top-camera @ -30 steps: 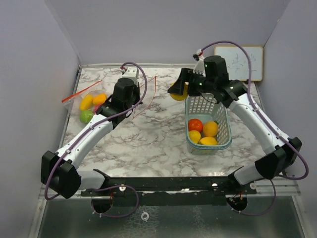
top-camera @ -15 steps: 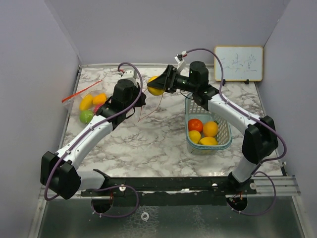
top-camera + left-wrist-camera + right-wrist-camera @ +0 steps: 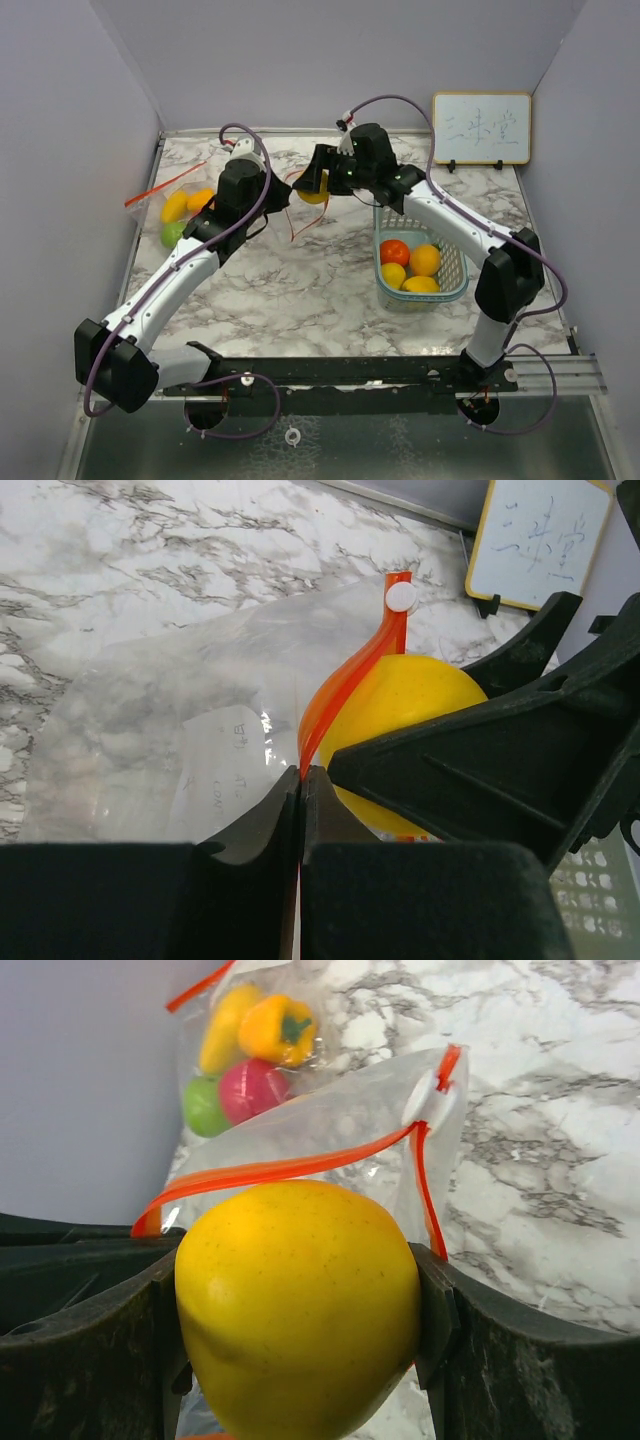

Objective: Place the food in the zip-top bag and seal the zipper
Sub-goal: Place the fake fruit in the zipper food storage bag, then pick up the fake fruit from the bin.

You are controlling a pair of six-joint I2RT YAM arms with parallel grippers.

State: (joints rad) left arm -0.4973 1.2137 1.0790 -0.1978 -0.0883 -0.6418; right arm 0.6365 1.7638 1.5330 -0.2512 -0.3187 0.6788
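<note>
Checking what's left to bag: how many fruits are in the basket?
4 in the basket: a red-orange one far left, an orange one far right, two yellow ones nearer. Others may hide underneath.

The top camera looks down from behind; wrist cameras peer closely past the left gripper (image 3: 302,777) and right gripper (image 3: 300,1305), sharing the yellow fruit (image 3: 405,702).

Fruit (image 3: 298,1305) hangs at the bag (image 3: 150,740), left of the basket (image 3: 461,270).

I work in what looks like a lab test cell: plain grey walls (image 3: 80,100) box in my marble-patterned surface (image 3: 300,290), a small whiteboard (image 3: 482,128) leans at the back, and a black mounting rail (image 3: 340,368) runs along the near edge.
</note>
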